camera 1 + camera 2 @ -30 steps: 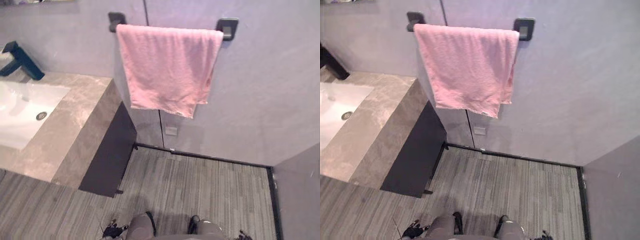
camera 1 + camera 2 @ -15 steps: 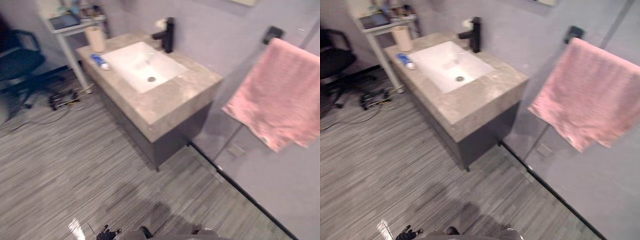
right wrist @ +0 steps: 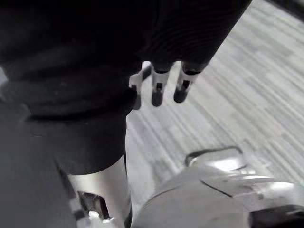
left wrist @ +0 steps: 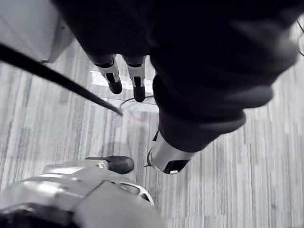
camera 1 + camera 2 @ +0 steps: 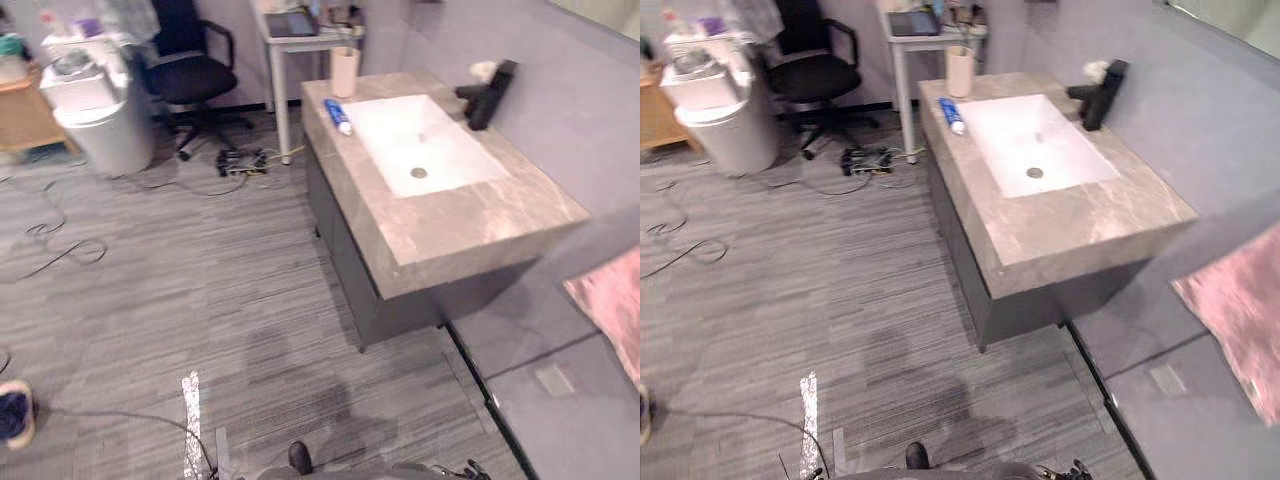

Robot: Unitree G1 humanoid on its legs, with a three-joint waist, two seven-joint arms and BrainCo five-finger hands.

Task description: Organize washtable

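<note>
The left hand (image 4: 113, 76) and right hand (image 3: 158, 89) hang open and empty over the floor (image 5: 180, 300) — the blue tube (image 5: 338, 116) lies by the cup (image 5: 344, 72) at the worktop's (image 5: 480, 215) eleven o'clock corner, well apart from them, so a hurried reach could topple the cup into the sink (image 5: 400, 135).

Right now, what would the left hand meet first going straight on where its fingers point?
Probably the floor: the left hand hangs open, pointing down at it, nothing between; depth unclear.
</note>
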